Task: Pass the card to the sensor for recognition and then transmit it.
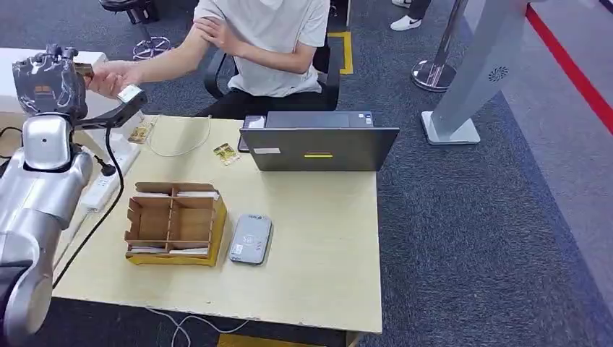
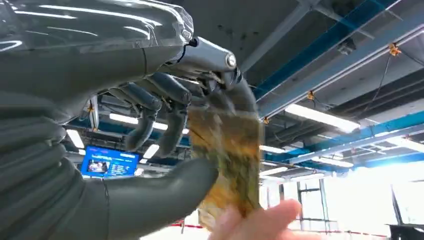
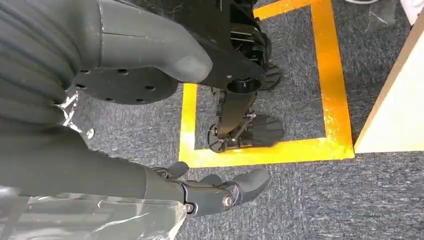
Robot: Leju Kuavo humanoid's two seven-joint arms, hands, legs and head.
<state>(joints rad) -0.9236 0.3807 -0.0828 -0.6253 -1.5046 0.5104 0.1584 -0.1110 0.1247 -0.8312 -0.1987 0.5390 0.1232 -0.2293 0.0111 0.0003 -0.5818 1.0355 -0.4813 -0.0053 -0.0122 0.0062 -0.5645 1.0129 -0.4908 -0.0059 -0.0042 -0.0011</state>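
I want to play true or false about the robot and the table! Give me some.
1. The left robot hand holds a card. True.
2. A person's hand touches that card. True.
3. The laptop lies on the floor. False: it stands on the table.
4. The card reader sits inside the cardboard box. False: it lies beside the box.
5. The right robot hand carries a cup. False: it hangs open over the carpet.

A grey laptop [image 1: 318,148] sits open at the table's [image 1: 318,275] far edge, centre frame. A cardboard divider box [image 1: 173,223] lies lower left, a white power strip [image 1: 105,181] along the left edge. A person in a white shirt [image 1: 271,36] sits top centre. A white stand [image 1: 470,79] rises at upper right.
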